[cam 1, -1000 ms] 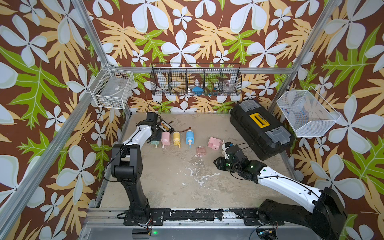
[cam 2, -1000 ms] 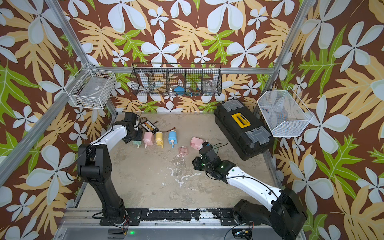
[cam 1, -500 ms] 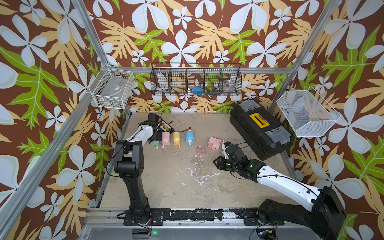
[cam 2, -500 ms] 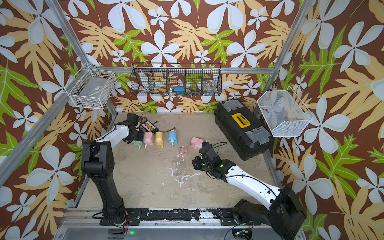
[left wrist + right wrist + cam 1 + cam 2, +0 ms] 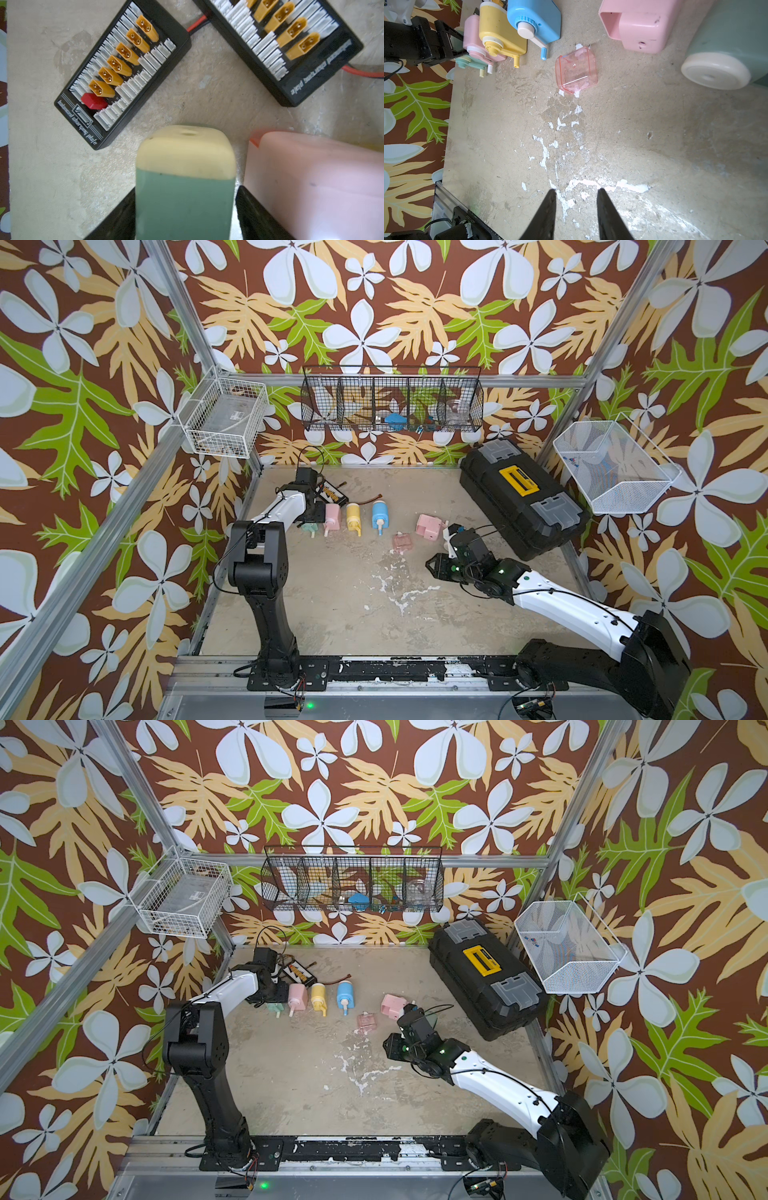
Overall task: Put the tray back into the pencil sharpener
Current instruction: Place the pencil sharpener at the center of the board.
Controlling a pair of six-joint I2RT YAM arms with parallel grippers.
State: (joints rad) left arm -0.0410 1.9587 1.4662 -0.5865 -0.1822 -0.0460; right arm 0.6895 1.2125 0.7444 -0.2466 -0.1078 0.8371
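Under floral walls (image 5: 374, 323), the pink tray (image 5: 402, 542) lies on a scuffed tabletop (image 5: 332, 614).

Clear glossy plastic tray (image 5: 576, 70); rough, flaking tabletop (image 5: 591, 135).

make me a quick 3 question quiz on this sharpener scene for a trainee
1. True or false: the pink tray is already inside the pink sharpener.
2. Which one stands between the fingers of the left gripper? A) blue sharpener B) yellow sharpener C) green sharpener
3. Fill in: the right gripper is ___ with nothing between its fingers.

Key: 1 false, the tray lies on the table beside the sharpener; 2 C; 3 open.
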